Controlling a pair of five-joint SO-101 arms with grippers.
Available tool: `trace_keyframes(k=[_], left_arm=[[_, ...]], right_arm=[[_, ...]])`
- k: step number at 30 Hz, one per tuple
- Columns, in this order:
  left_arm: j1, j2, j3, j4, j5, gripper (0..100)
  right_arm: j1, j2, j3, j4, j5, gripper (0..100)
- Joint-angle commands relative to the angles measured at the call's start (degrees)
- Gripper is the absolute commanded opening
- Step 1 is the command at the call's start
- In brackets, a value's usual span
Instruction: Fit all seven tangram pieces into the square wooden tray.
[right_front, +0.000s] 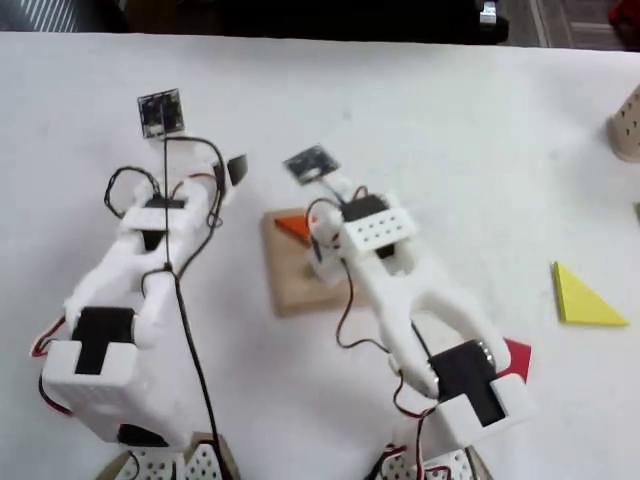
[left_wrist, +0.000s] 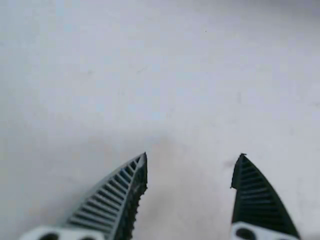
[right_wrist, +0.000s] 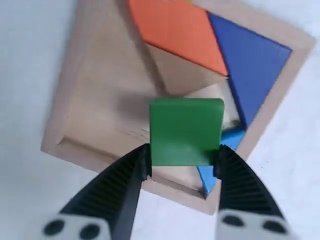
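The square wooden tray (right_wrist: 59, 146) lies under my right gripper (right_wrist: 182, 162), which is shut on a green square (right_wrist: 186, 131) held just above the tray's floor. An orange piece (right_wrist: 177, 30), a dark blue piece (right_wrist: 250, 60) and a light blue piece (right_wrist: 212, 175) lie in the tray. From above, the tray (right_front: 290, 290) is near the table's middle, with the orange piece (right_front: 293, 226) at its far corner and the right arm's wrist over it. A yellow triangle (right_front: 585, 297) lies far right. A red piece (right_front: 516, 358) peeks out beside the right arm's base. My left gripper (left_wrist: 192, 157) stands open over bare table.
A beige perforated object (right_front: 627, 125) stands at the right edge of the white table (right_front: 450, 120). Cables trail along both arms. The left gripper (right_front: 233, 170) is left of the tray, apart from it.
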Motion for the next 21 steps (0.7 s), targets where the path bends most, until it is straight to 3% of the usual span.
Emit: trace_keyframes(k=[1, 13, 17, 21], left_arm=[[-0.22, -0.4, -2.64, 0.35, -1.05, 28], [-0.22, -0.4, -2.29, 0.35, -1.05, 28], [-0.13, -0.4, -1.93, 0.35, -1.05, 28], [1.01, -0.48, -1.67, 0.35, -1.14, 28]], right_arm=[[-1.63, -2.95, 1.14, -4.0, 5.01, 17.0], [-1.27, -3.03, 1.41, -1.98, 5.71, 28.9], [0.4, -4.0, 0.53, 1.54, 5.36, 22.3], [5.23, -6.64, -0.35, 5.76, 5.27, 6.0]])
